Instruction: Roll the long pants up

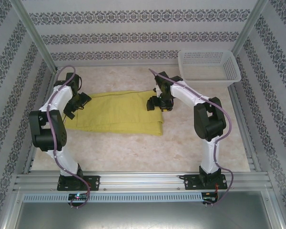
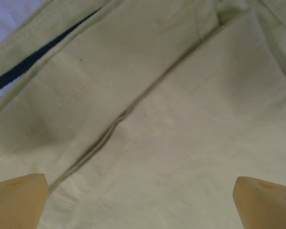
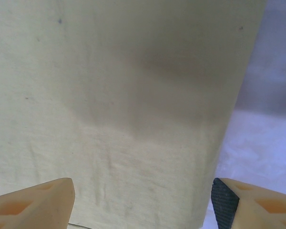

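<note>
The left claw [image 1: 72, 110] hides the left end of the long pants [image 1: 117, 112], part of which the left wrist view shows.

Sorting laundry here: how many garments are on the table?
1: the yellow-green long pants, lying flat mid-table. Something low inside the white mesh basket at the far right corner could be hidden.
</note>
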Action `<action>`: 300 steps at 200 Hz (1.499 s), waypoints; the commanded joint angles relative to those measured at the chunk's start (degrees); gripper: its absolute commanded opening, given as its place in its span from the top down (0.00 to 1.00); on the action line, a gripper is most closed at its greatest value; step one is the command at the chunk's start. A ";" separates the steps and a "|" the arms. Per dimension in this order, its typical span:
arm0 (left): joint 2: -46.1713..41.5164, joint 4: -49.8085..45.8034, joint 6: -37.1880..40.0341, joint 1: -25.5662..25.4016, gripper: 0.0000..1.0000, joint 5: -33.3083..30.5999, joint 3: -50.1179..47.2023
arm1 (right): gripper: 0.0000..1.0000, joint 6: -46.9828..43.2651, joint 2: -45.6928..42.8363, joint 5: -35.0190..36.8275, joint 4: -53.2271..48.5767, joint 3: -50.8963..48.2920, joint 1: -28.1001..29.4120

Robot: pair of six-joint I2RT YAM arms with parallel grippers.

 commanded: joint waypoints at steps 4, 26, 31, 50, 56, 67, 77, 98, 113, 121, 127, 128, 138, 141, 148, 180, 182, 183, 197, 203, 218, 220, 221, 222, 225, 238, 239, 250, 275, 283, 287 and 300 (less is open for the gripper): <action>1.42 0.84 3.00 0.79 0.02 -0.74 0.44 | 0.23 -0.46 -2.38 -0.37 0.59 -1.50 -0.82; 3.26 1.46 3.16 0.86 0.04 0.21 1.09 | 0.23 -0.39 -2.37 -0.26 0.75 -1.95 -1.00; 3.56 1.62 3.12 0.80 0.04 0.45 1.13 | 0.23 -0.39 -2.36 -0.21 0.74 -2.03 -1.08; 4.11 3.24 3.09 0.80 0.05 1.69 0.36 | 0.23 -0.15 -2.14 -0.52 1.11 -2.33 -1.24; 4.12 3.77 3.00 0.80 0.05 1.94 -0.04 | 0.23 -0.09 -2.06 -0.56 1.16 -2.42 -1.16; 4.07 4.64 2.82 0.80 0.05 2.07 -0.86 | 0.23 0.06 -1.84 -0.73 1.25 -2.46 -1.26; 4.15 5.04 2.86 0.80 0.05 1.79 -1.48 | 0.23 0.12 -1.66 -0.85 1.21 -2.48 -1.26; 4.62 5.82 3.20 0.82 0.12 2.10 -2.13 | 0.23 0.16 -1.35 -0.86 1.32 -2.57 -1.36; 4.93 6.21 3.30 0.79 0.17 2.72 -2.22 | 0.23 0.18 -1.13 -0.95 1.32 -2.57 -1.31; 5.08 6.46 3.19 0.80 0.19 2.80 -2.22 | 0.23 0.24 -1.05 -0.92 1.31 -2.57 -1.35; 5.19 6.52 3.17 0.79 0.20 2.85 -2.22 | 0.23 0.22 -0.98 -0.98 1.32 -2.57 -1.36; 5.24 6.52 3.16 0.84 0.20 2.87 -2.22 | 0.23 0.28 -0.97 -0.99 1.32 -2.57 -1.36; 5.51 6.71 3.18 0.79 0.21 3.14 -2.07 | 0.23 0.33 -0.90 -1.03 1.33 -2.62 -1.36; 5.60 6.76 3.17 0.82 0.21 3.30 -2.05 | 0.23 0.38 -0.87 -1.07 1.40 -2.67 -1.42; 5.78 6.87 3.16 0.79 0.21 3.46 -1.96 | 0.23 0.40 -0.87 -1.13 1.47 -2.78 -1.45; 6.12 6.69 3.17 0.79 0.49 3.35 -1.54 | 0.23 0.46 -0.91 -1.09 1.60 -3.28 -1.38; 6.15 6.65 3.18 0.79 0.52 3.40 -1.53 | 0.23 0.50 -0.88 -1.13 1.64 -3.34 -1.43; 6.11 6.63 3.22 0.79 0.54 3.46 -1.52 | 0.23 0.55 -0.91 -1.15 1.64 -3.35 -1.44; 6.38 6.23 3.35 0.79 0.85 3.85 -1.03 | 0.23 0.68 -0.78 -1.31 1.77 -3.45 -1.44; 6.41 6.05 3.38 0.79 0.93 3.94 -0.76 | 0.23 0.69 -0.77 -1.41 1.86 -3.45 -1.42; 6.29 5.40 3.55 0.79 1.00 3.97 -0.16 | 0.23 0.86 -0.69 -1.62 2.01 -3.50 -1.42; 6.24 5.32 3.59 0.82 1.00 4.00 -0.06 | 0.23 0.88 -0.69 -1.66 2.05 -3.48 -1.37; 6.16 5.26 3.55 0.81 1.00 3.97 0.00 | 0.23 0.92 -0.69 -1.68 2.02 -3.47 -1.41; 6.16 5.19 3.57 0.80 1.00 4.00 0.08 | 0.23 0.93 -0.69 -1.73 2.06 -3.46 -1.38; 6.02 5.01 3.56 0.80 1.00 3.96 0.20 | 0.23 0.95 -0.62 -1.78 2.15 -3.45 -1.43; 5.30 3.86 3.69 0.82 1.00 3.95 1.02 | 0.23 1.00 -0.52 -1.79 2.18 -3.54 -1.42; 5.16 3.79 3.69 0.81 1.00 3.99 1.07 | 0.23 1.06 -0.52 -1.79 2.18 -3.54 -1.43; 3.79 2.31 3.60 0.79 1.00 4.12 1.91 | 0.23 0.94 -0.42 -1.79 2.12 -3.54 -1.41; 0.30 -2.91 3.66 0.78 1.00 2.85 5.25 | 0.23 0.69 -0.17 -1.41 2.01 -3.76 -1.42; -0.64 -5.05 3.68 0.87 1.00 2.27 6.75 | 0.23 0.59 -0.16 -1.18 2.05 -3.80 -1.45; -0.98 -5.94 3.77 0.88 1.00 2.11 7.65 | 0.23 0.54 -0.16 -1.23 2.07 -3.86 -1.48; -2.07 -8.24 3.98 0.91 1.00 1.94 9.98 | 0.23 0.51 -0.25 -1.19 2.14 -4.06 -1.49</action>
